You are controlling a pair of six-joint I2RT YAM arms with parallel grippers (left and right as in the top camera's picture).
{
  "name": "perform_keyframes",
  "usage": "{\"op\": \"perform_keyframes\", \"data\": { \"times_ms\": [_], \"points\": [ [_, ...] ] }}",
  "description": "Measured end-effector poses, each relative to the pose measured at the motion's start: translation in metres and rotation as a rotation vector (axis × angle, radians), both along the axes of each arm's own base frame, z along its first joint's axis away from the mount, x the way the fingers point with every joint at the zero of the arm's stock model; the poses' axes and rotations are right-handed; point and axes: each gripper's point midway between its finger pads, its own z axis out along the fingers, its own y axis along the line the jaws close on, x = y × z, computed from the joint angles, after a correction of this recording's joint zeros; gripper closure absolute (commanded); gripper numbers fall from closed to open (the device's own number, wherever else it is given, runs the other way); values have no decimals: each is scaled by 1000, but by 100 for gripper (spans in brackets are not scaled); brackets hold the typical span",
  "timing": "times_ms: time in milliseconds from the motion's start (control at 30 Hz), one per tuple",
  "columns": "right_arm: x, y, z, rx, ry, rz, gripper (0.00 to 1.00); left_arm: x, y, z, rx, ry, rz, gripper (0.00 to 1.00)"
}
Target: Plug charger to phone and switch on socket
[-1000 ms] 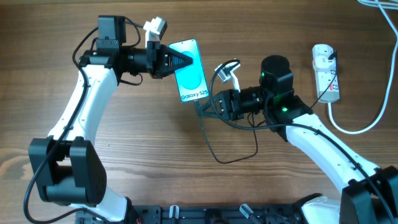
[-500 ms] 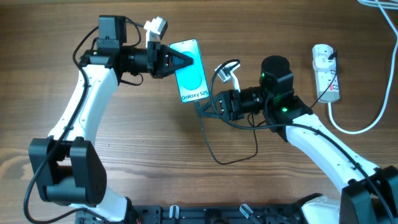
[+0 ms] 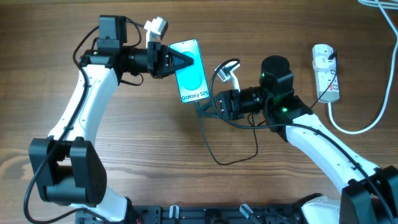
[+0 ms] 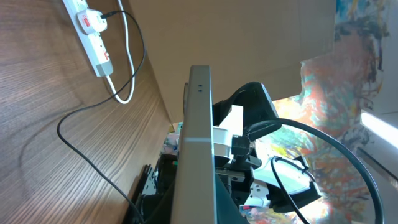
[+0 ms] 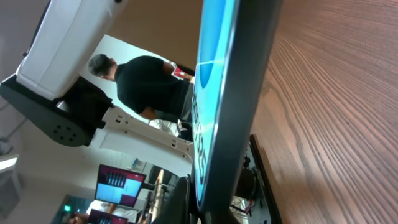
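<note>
The phone [image 3: 193,70], its screen cyan with "Galaxy" text, is lifted off the table. My left gripper [image 3: 185,62] is shut on its left long edge. My right gripper [image 3: 208,104] sits at the phone's bottom end, shut on the charger's connector tip, which is hidden between the fingers. The charger's thin black cable [image 3: 208,146] loops over the table from there. The white socket [image 3: 324,71] lies at the far right with a white plug head [image 3: 334,58] in it. The left wrist view shows the phone's edge [image 4: 199,124], the socket [image 4: 93,34] and the cable [image 4: 87,155]. The right wrist view shows the phone's screen [image 5: 211,93] edge-on.
A thick white cord [image 3: 367,121] curves from the socket towards the table's right edge. The table [image 3: 143,155] is brown wood. My right arm [image 3: 311,137] crosses the lower right and my left arm [image 3: 81,106] the left side.
</note>
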Motion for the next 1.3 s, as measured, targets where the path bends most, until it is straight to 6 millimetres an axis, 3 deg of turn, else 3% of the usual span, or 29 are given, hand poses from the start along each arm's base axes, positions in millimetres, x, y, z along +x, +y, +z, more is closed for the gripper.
{"op": "perform_keyframes", "data": {
  "times_ms": [233, 600, 733, 967, 1133, 1300],
  "points": [
    [2, -5, -7, -17, 13, -12, 87, -4, -8, -2, 9, -24, -18, 96],
    [13, -11, -8, -22, -39, -56, 43, -4, -7, -13, 50, 14, 5, 96],
    [14, -11, -17, -54, -15, -75, 40, -1, -2, -40, 186, 105, 76, 96],
    [33, -23, -67, -277, 93, -260, 34, 1, 15, -86, 444, 138, 167, 96],
    [44, -42, -104, -470, 124, -396, 34, 8, 29, -110, 585, 126, 221, 96],
    [47, -54, -120, -563, 130, -453, 33, 15, 36, -172, 680, 216, 187, 96]
  ]
}}
